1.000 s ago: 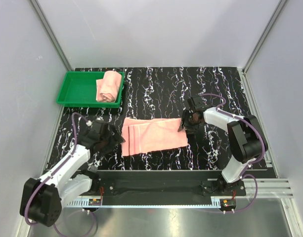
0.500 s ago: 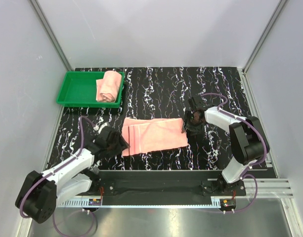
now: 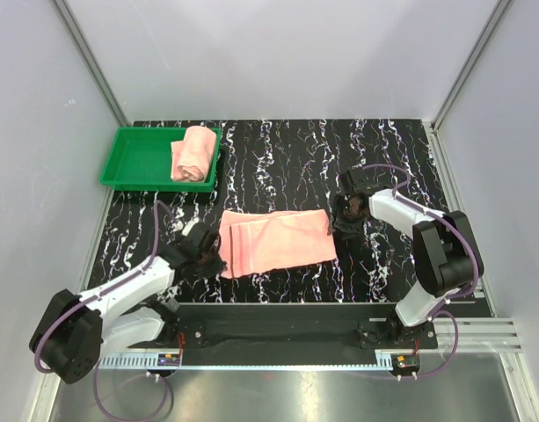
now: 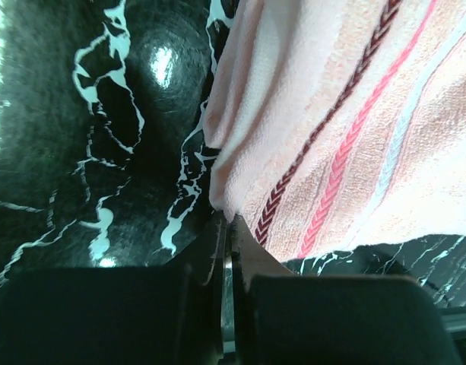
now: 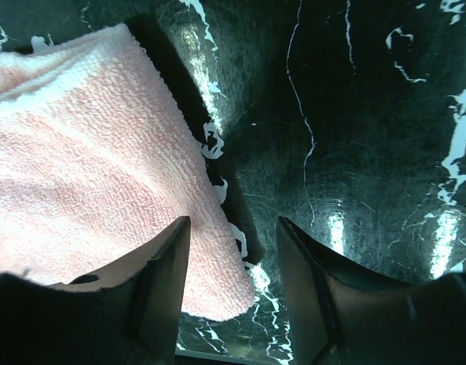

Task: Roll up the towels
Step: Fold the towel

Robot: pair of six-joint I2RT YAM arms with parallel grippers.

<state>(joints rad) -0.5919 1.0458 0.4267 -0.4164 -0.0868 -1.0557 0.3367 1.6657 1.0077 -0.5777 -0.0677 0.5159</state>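
Now we see the left gripper (image 4: 226, 228) with its jaws pressed tight together, pinching the near-left corner of the flat towel (image 3: 273, 240), right beside the striped band (image 4: 335, 148) that runs across that end. That towel lies spread out on the black marbled desk (image 3: 278, 167), between the two arms, and its left edge is lifted slightly where it is pinched. Over on the other side, the right gripper (image 5: 231, 224) sits low at the towel's right end with its jaws partly apart and nothing clamped. One finger is over the pink terry, the other over bare desk, and the towel's edge runs between them. Meanwhile the rolled towel (image 3: 193, 154) rests in the right part of the green tray (image 3: 137, 132) at the far left corner, well apart from both arms.
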